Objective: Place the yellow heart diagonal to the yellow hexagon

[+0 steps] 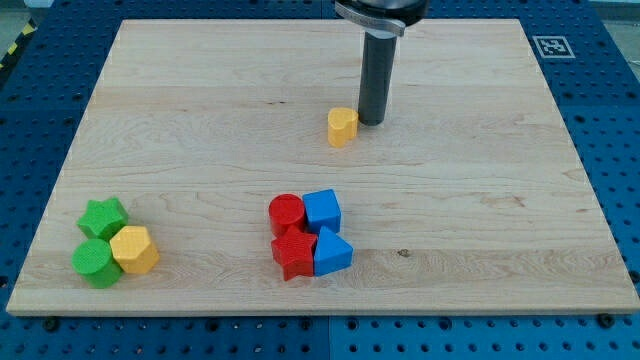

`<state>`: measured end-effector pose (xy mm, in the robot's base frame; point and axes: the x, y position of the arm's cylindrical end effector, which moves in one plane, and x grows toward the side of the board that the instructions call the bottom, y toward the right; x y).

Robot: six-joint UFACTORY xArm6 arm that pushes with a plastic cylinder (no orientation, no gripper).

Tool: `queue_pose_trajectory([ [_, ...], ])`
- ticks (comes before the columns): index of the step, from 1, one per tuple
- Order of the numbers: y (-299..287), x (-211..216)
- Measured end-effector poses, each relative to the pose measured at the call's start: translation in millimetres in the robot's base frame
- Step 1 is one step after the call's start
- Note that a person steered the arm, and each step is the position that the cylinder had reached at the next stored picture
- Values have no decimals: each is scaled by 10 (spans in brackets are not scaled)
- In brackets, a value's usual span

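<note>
The yellow heart [342, 126] lies on the wooden board [200, 120] a little above the middle. My tip [372, 122] stands just to the heart's right, touching it or nearly so. The yellow hexagon [135, 250] lies far off at the view's bottom left, pressed against two green blocks.
A green star [104, 217] and a green cylinder [95, 262] sit next to the yellow hexagon. Below the heart is a cluster: a red cylinder [287, 212], a blue cube [322, 210], a red star [295, 254] and a blue triangle [332, 253]. A marker tag [549, 46] is at the top right corner.
</note>
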<state>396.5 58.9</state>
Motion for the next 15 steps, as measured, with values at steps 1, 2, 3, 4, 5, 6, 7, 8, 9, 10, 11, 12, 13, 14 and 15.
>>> queue_pose_trajectory([
  [1, -412, 7],
  [2, -764, 7],
  [3, -882, 7],
  [4, -1111, 93],
  [5, -1103, 158],
  [6, -1096, 279],
  [7, -1010, 285],
  [8, -856, 304],
  [9, -856, 504],
  [10, -905, 539],
  [11, -1191, 539],
  [12, -1250, 539],
  [13, -1404, 539],
  [14, -1492, 544],
  [15, -1635, 544],
])
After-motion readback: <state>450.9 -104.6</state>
